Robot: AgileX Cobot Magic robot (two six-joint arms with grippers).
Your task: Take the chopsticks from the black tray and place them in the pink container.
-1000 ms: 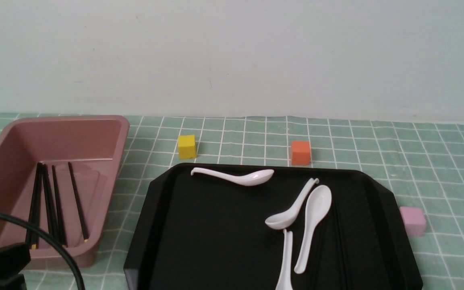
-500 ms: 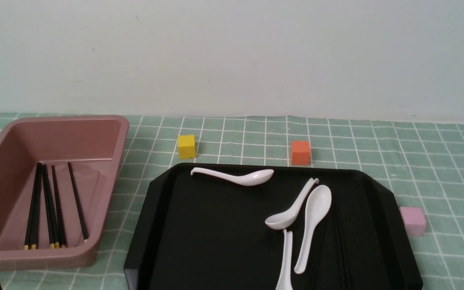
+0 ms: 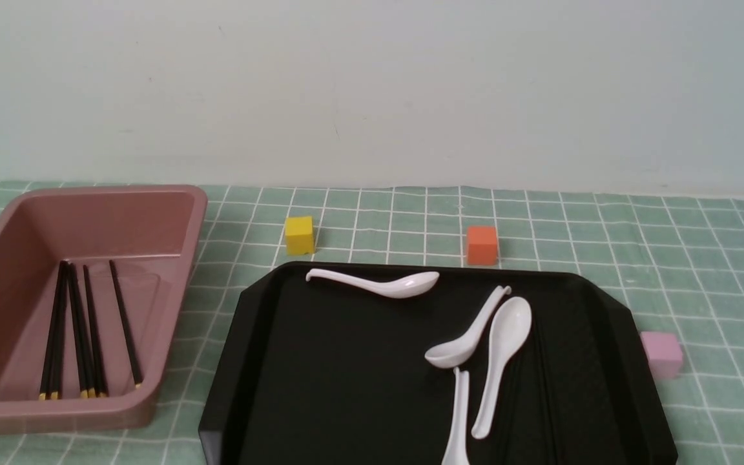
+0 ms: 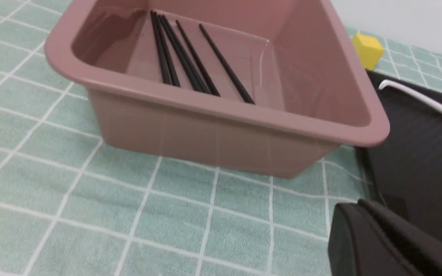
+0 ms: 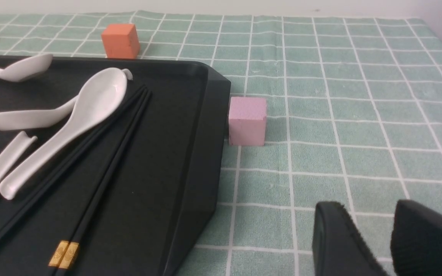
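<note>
While my right gripper [image 5: 391, 237] hangs over the cloth with its fingers narrowly parted and empty, chopsticks [image 5: 102, 168] lie well to its side on the tray [image 5: 190, 134]. Can't tell my left gripper's [image 4: 382, 241] state; more chopsticks [image 4: 190, 57] sit in the bin [image 4: 221, 111] ahead of it.

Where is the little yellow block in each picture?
Front view: the yellow block sits on the green cloth, just beyond the black tray's far left corner.
Left wrist view: the block shows near the pink container's far corner.
Right wrist view: only a yellow sliver at the edge, too little to tell.
Shared landmark: the black tray.
</note>
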